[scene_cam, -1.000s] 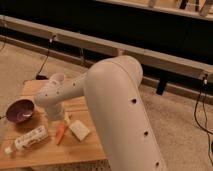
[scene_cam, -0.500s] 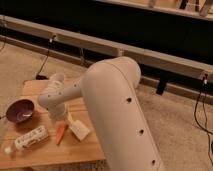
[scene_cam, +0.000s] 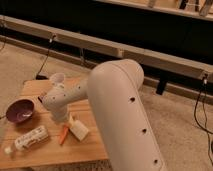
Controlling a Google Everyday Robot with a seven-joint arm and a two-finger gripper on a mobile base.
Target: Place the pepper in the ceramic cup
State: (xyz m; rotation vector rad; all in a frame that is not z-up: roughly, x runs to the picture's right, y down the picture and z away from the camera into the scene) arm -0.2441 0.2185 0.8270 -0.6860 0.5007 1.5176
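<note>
Orange pepper (scene_cam: 64, 134) just beside gripper (scene_cam: 71, 119)

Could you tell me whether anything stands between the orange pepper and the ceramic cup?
No loose object shows between the slim orange pepper and the small whitish ceramic cup; only the robot's white arm covers that stretch. The pincer is by the pepper.

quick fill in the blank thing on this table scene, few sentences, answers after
The pepper lies on the table between the white bottle and the white ____.
The ____ bowl sits at the table's left edge.
The gripper hangs low beside the orange ____, away from the ceramic cup.
Missing: block; purple; pepper.
</note>
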